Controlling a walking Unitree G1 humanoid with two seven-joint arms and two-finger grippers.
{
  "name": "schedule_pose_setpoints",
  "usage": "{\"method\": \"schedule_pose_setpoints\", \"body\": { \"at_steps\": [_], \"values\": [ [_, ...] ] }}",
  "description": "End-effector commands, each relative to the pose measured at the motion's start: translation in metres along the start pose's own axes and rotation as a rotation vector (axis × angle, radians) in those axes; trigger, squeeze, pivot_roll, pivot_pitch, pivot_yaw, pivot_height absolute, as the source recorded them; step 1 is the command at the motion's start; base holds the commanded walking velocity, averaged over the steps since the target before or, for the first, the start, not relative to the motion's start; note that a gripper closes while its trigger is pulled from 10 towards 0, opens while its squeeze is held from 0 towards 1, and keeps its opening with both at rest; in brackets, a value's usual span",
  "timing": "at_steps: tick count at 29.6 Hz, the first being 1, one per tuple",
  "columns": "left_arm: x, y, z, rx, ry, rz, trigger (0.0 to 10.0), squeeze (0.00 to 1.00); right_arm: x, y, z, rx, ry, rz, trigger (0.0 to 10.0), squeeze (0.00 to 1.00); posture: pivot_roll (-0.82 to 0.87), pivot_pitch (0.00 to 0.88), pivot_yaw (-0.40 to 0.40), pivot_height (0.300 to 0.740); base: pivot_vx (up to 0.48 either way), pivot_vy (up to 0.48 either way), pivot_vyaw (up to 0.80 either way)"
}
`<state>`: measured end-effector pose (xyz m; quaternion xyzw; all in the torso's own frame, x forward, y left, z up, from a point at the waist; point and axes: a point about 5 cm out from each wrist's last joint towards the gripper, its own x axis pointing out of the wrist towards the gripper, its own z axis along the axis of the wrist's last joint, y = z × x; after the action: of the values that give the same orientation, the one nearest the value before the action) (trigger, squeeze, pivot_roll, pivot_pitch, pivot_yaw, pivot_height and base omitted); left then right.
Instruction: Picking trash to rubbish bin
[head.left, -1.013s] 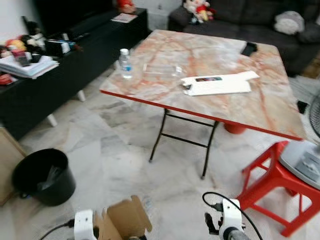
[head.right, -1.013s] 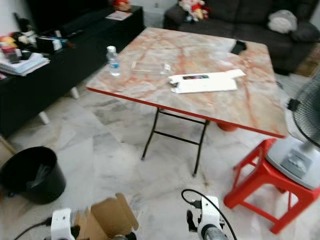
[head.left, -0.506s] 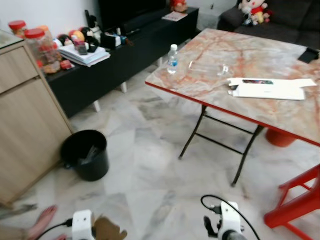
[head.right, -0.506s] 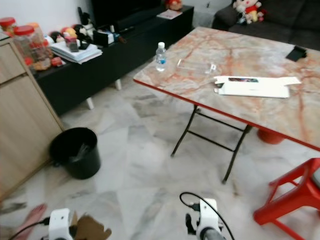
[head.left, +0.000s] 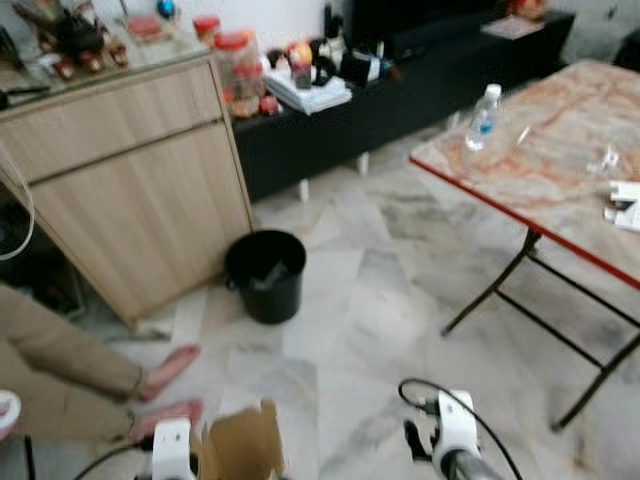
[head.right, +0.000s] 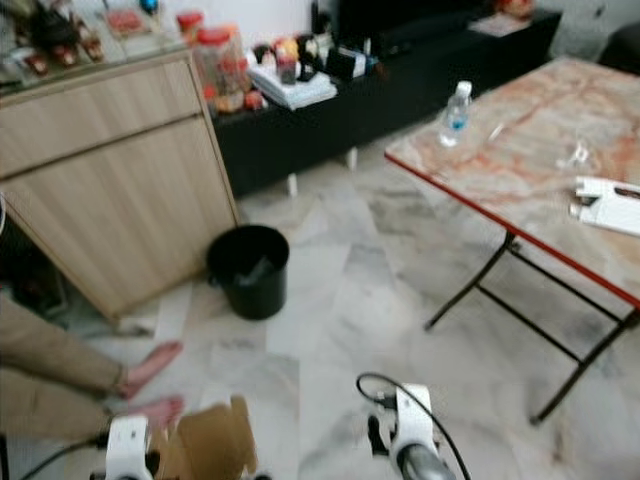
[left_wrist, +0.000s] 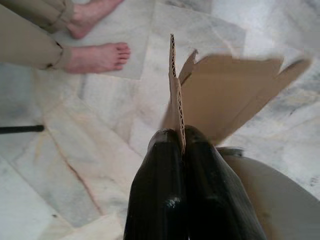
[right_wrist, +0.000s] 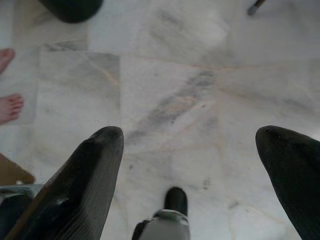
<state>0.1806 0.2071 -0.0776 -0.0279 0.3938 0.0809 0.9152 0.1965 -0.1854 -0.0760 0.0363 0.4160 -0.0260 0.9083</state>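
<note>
A flattened brown cardboard piece (left_wrist: 220, 100) is pinched edge-on between the two black fingers (left_wrist: 160, 200) of my left gripper (left_wrist: 179, 142), which is shut on it; in the left eye view the cardboard (head.left: 238, 445) sticks up beside my left wrist at the bottom of the picture. The black rubbish bin (head.left: 266, 276) stands on the marble floor ahead, next to a wooden cabinet, with something dark inside. My right gripper (right_wrist: 190, 142) hangs open above bare floor tiles, nothing between its fingers (right_wrist: 85, 170).
A person sits at the left with bare feet (head.left: 165, 368) on the floor near my left arm. A wooden cabinet (head.left: 130, 190) stands behind the bin. A red-edged marble folding table (head.left: 560, 180) with a water bottle (head.left: 484, 117) is at the right.
The camera has swung left: the bin now sits nearer the middle, the cabinet and a person's feet have come into view, and the table has slid right. The cardboard stays in my left gripper.
</note>
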Motion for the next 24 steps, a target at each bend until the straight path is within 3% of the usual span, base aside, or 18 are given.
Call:
{"method": "schedule_pose_setpoints", "body": {
  "at_steps": [1, 12, 17, 24],
  "values": [
    [0.0000, 0.0038, 0.0006, 0.013, -0.002, 0.022, 10.0, 0.00, 0.0010, 0.0064, 0.0008, 0.009, 0.003, 0.022, 10.0, 0.00, 0.02, 0.075, -0.004, 0.740, 0.480, 0.000, 0.00],
    [0.0014, -0.0008, 0.0007, 0.022, 0.018, 0.026, 10.0, 0.00, 0.0015, 0.0077, 0.0015, -0.029, 0.011, 0.023, 10.0, 0.00, 0.01, 0.075, -0.005, 0.740, 0.480, 0.000, 0.00],
    [0.0017, 0.0007, 0.0024, 0.025, 0.011, 0.036, 10.0, 0.00, 0.0010, 0.0059, 0.0005, -0.029, 0.009, 0.012, 10.0, 0.00, 0.01, 0.077, -0.005, 0.740, 0.480, 0.000, 0.56],
    [0.0017, 0.0038, 0.0032, 0.027, 0.009, 0.047, 10.0, 0.00, 0.0010, 0.0063, -0.0001, -0.029, 0.012, 0.011, 10.0, 0.00, 0.02, 0.080, -0.003, 0.740, 0.480, 0.000, 0.00]
  ]
}}
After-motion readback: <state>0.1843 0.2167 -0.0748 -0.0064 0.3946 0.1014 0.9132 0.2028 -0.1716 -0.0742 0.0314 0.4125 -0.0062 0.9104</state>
